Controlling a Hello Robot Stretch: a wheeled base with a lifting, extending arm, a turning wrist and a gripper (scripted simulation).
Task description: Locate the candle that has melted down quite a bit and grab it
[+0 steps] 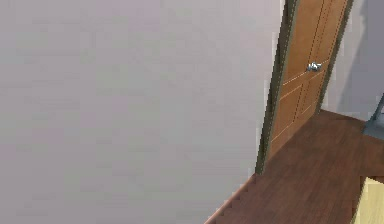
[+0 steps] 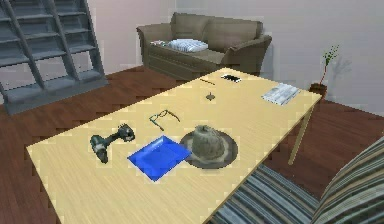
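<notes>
A long pale wooden table (image 2: 120,185) runs across the arm side view. Near its far middle lies a small dark blob (image 2: 210,97), too small to name. Closer in are a pair of glasses (image 2: 165,120), a brown-grey brimmed hat (image 2: 208,147), a blue tray (image 2: 158,157) and a dark tool-like object (image 2: 110,143). At the far end lie a black and white flat item (image 2: 232,76) and a white stack of paper (image 2: 280,94).
A grey wall (image 1: 120,100) spans the forward view's left and middle, with a wooden door (image 1: 308,70) and dark wood floor (image 1: 310,175) on the right. Beyond the table stand a brown sofa (image 2: 215,35), a grey bookshelf (image 2: 45,45) and a plant (image 2: 327,62). Striped fabric (image 2: 310,195) lies bottom right.
</notes>
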